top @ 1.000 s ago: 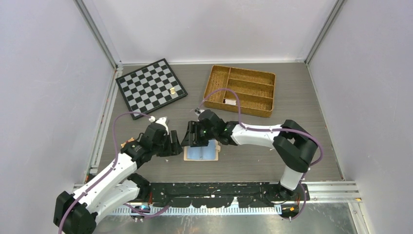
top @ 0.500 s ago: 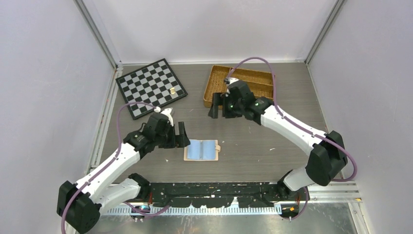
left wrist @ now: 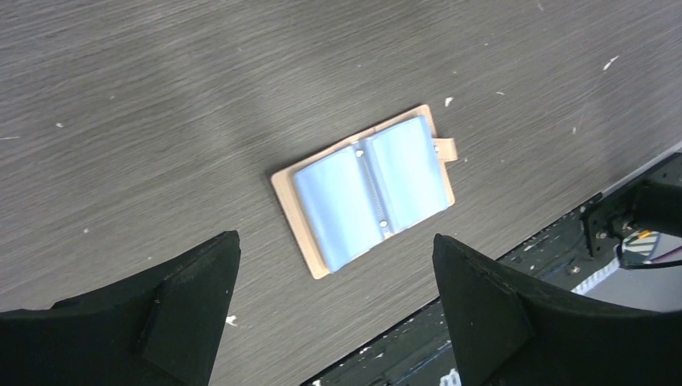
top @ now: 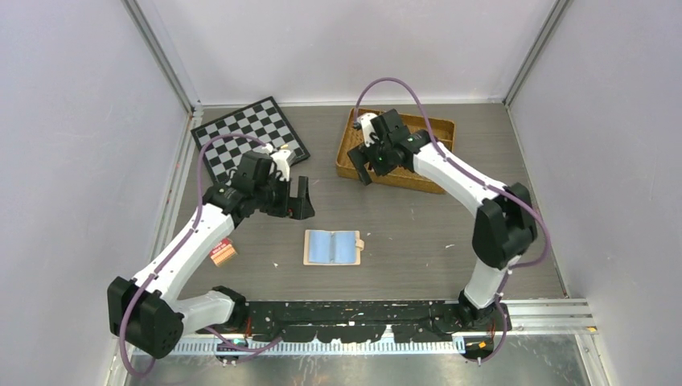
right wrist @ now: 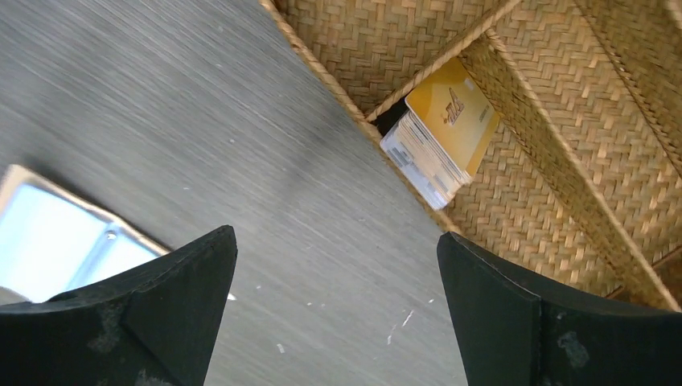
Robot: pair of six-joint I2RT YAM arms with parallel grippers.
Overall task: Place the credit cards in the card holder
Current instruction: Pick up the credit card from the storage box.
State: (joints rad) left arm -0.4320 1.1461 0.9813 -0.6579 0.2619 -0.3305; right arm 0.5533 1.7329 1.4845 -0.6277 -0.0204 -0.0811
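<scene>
1. I had the left tool (top: 291, 206) released, its fingers spread wide with nothing between them, hanging above the desk (top: 418, 233) near the chessboard (top: 241, 137).
2. Through the left wrist camera, the card holder (left wrist: 366, 189) lay open and flat on the desk below that tool (left wrist: 331, 241). Its pale blue sleeves faced up and its snap tab stuck out at one side.
3. From above, the card holder (top: 333, 248) sat alone between the two arms, well apart from both tools.
4. The right tool (top: 367, 163) was also released and empty, over the near left corner of the wicker tray (top: 434, 133).
5. Its wrist camera showed the credit cards (right wrist: 442, 133) as a small stack with an orange-yellow one on top. They lay inside a tray (right wrist: 563, 96) compartment, against the wall beside the bare desk.
6. A small red-brown packet (top: 223, 253) lay by the left arm.
</scene>
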